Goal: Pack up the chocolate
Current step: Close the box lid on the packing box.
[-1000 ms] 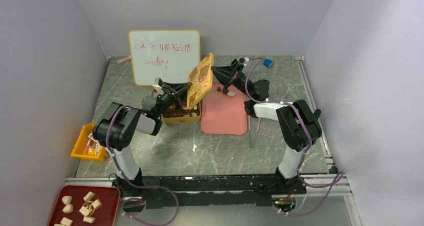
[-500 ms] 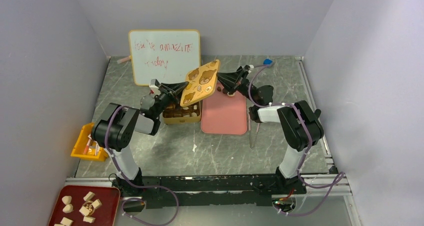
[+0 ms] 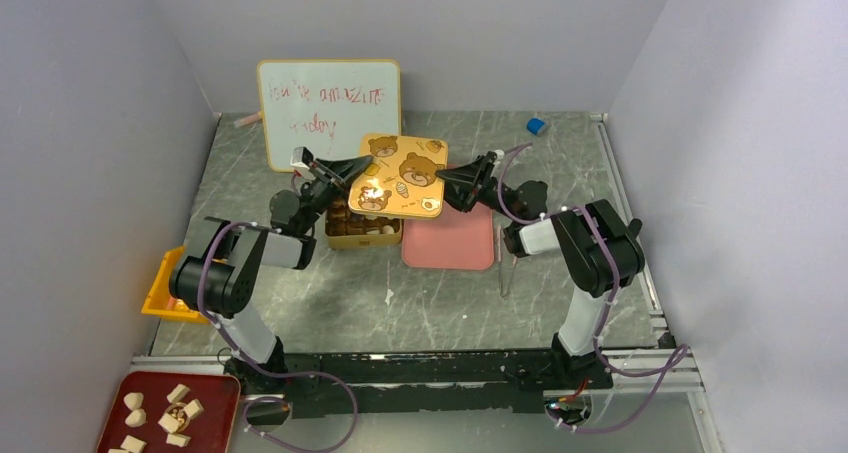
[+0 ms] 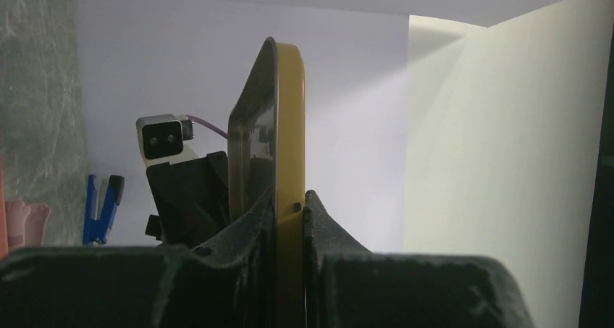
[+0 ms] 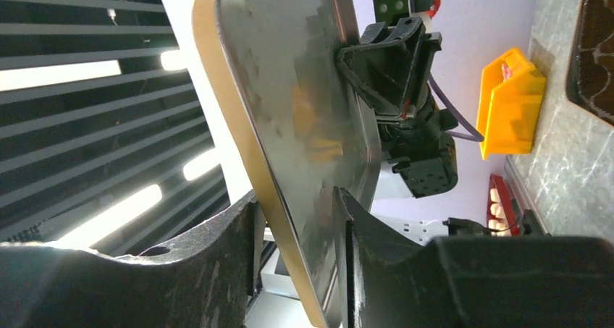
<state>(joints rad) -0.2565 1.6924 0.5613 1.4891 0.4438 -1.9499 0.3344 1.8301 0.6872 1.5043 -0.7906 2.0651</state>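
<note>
One step seemingly left: left end effector (image 3: pixel 352 176) clamps the bear-printed yellow tin lid (image 3: pixel 403 171), right end effector (image 3: pixel 447 185) straddles it (grip unclear), above the gold tin (image 3: pixel 362 240) of chocolate pieces (image 3: pixel 343 220).

1. The left arm (image 3: pixel 232 263) is bent at the elbow and stretched forward and to the right.
2. The left gripper (image 3: pixel 347 173) is squeezed tight on one edge of the lid (image 3: pixel 405 173).
3. The right arm (image 3: pixel 590 248) is bent and stretched forward and to the left.
4. The right gripper (image 3: pixel 447 185) is set around the lid's other edge, one finger on each side. A firm pinch cannot be made out.
</note>
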